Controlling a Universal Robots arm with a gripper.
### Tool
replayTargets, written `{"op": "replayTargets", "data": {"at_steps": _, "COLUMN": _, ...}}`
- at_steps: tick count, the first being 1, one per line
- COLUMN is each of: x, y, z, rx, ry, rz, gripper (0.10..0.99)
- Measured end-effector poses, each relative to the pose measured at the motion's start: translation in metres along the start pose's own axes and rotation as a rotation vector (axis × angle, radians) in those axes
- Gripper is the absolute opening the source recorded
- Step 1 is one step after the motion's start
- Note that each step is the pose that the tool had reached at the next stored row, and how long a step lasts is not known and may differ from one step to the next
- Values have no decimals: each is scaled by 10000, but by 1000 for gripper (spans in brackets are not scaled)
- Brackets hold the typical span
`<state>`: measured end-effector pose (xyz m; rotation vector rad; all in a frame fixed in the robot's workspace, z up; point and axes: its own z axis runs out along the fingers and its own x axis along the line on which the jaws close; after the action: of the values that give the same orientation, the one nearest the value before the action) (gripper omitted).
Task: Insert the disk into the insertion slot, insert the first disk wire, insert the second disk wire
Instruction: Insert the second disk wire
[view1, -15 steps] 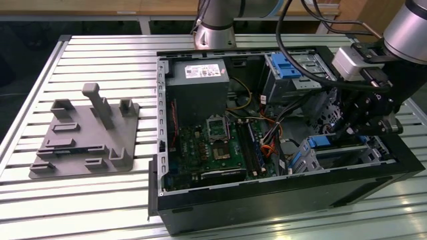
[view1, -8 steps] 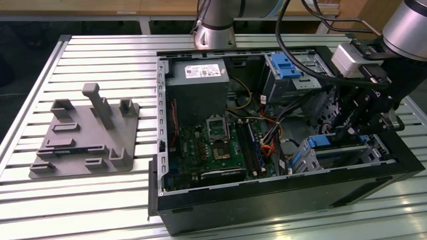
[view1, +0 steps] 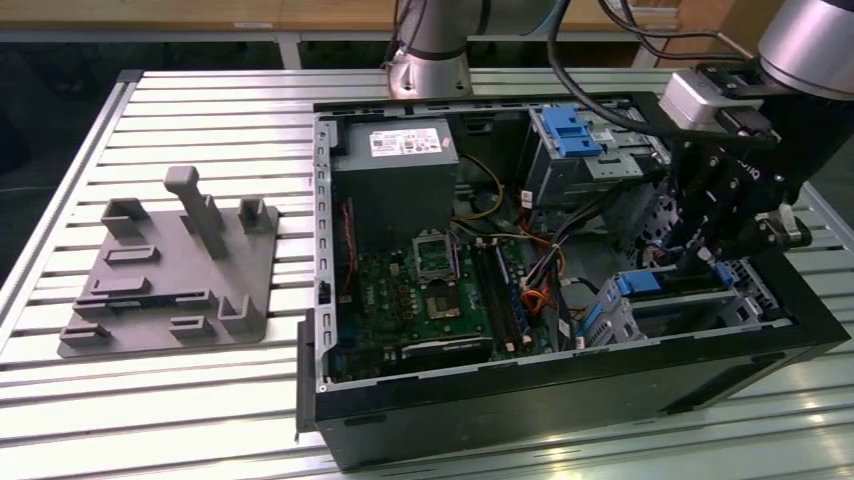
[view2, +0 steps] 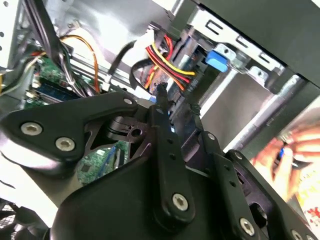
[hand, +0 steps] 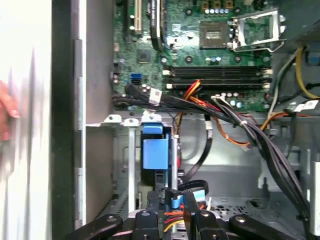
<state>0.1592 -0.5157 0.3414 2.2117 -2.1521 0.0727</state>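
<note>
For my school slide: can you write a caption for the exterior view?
A robot gripper reaches into an open computer case beside the blue-framed disk on a slatted table.

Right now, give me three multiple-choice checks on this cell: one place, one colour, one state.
1. Where is the gripper in the exterior view?
A. Over the grey fixture plate
B. Above the power supply
C. Down in the computer case, toward the exterior view's right

2. What colour is the disk carrier in the first wrist view?
A. Blue
B. Red
C. Green

3. What state is the case in?
A. Closed with its side panel on
B. Open, with the motherboard exposed
C. Covered by a cloth

Answers:
1 C, the gripper reaches into the case near the drive cage at the exterior view's right.
2 A, the plastic tab facing the camera is bright blue.
3 B, the board, cables and drive cages are all visible from above.
</note>
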Motion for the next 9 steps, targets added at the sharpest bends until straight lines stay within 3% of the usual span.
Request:
{"op": "replayTargets", "data": {"at_steps": 2, "x": -29, "y": -1, "z": -42, "rx": -4, "ry": 130, "rz": 1, "gripper": 333}}
{"op": "replayTargets", "data": {"at_steps": 5, "x": -77, "y": -1, "z": -88, "rx": -8, "ry": 260, "rz": 1, "gripper": 333}}
{"op": "replayTargets", "data": {"at_steps": 9, "x": -124, "y": 4, "z": -93, "rx": -18, "ry": 644, "rz": 3, "gripper": 333}}
